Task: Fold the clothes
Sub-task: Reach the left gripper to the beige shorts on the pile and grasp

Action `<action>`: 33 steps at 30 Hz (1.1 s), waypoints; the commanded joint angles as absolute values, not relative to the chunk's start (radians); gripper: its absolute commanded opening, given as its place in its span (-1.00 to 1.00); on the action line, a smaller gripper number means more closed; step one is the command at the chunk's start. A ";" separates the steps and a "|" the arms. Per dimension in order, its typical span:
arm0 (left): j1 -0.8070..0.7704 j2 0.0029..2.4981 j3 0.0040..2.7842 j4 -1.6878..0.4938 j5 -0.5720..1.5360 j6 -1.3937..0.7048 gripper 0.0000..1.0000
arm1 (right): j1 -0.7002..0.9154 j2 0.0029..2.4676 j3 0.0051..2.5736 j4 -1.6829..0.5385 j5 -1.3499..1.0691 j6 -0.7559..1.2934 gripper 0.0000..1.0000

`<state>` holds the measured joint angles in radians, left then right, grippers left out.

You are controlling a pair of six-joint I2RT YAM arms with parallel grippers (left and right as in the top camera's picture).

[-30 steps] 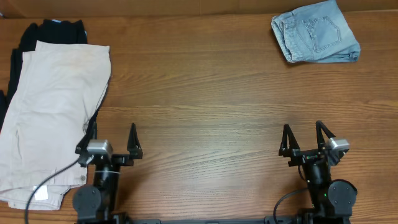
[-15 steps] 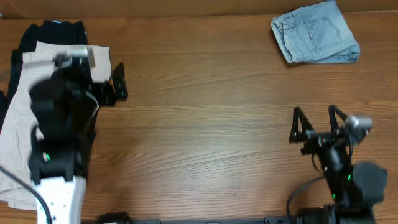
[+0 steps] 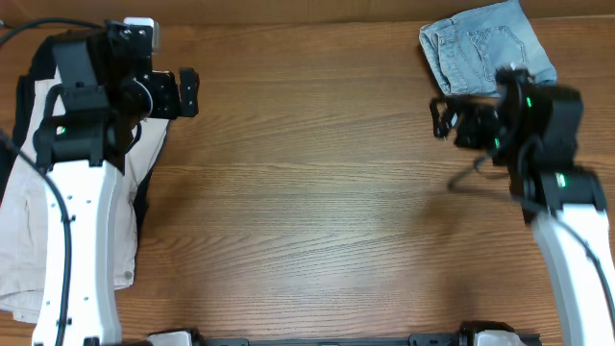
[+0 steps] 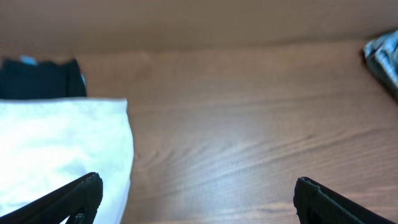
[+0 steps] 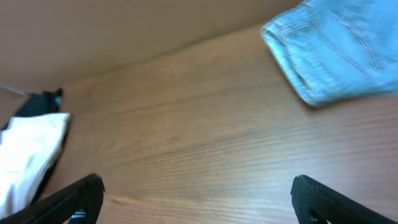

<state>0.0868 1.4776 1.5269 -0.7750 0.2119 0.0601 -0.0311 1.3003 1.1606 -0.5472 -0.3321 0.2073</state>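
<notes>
on the table, beige shorts lie flat at the left edge, not folded yet. both arms have just swung out: left gripper beside the shorts, right gripper near the folded jeans, all fingers spread and empty. a grab looks next.

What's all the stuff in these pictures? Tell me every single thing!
shorts: one, pale beige, left edge of the table, partly under the left arm
black garment: one, black, far left corner, under the shorts
denim garment: one, light blue, folded, far right corner
table: one, brown wood, under everything
wall: one, plain brown, behind the table
left arm: one, white and black, reaching over the shorts
right arm: one, white and black, right side
left pincer: one, black, open, above bare wood beside the shorts
right pincer: one, black, open, just below the denim garment
</notes>
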 commanded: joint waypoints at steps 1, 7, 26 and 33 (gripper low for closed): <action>0.094 1.523 1.551 -0.794 0.202 0.084 0.99 | -0.026 1.421 1.217 -0.441 -0.527 0.218 1.00; 0.157 1.604 1.551 -0.868 0.095 0.094 1.00 | -0.025 1.589 1.217 -0.253 -0.865 0.218 1.00; 0.324 1.945 1.551 -0.972 0.081 0.294 0.04 | 0.201 1.733 1.210 -0.302 -0.602 0.217 0.70; 0.328 2.009 1.551 -0.977 -0.015 0.196 -0.02 | 0.274 1.734 1.197 -0.352 -0.442 0.216 0.71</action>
<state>0.3271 1.9900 1.5311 -0.9733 0.0353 0.2512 0.2447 1.7336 1.1954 -0.3523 -0.5568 0.2161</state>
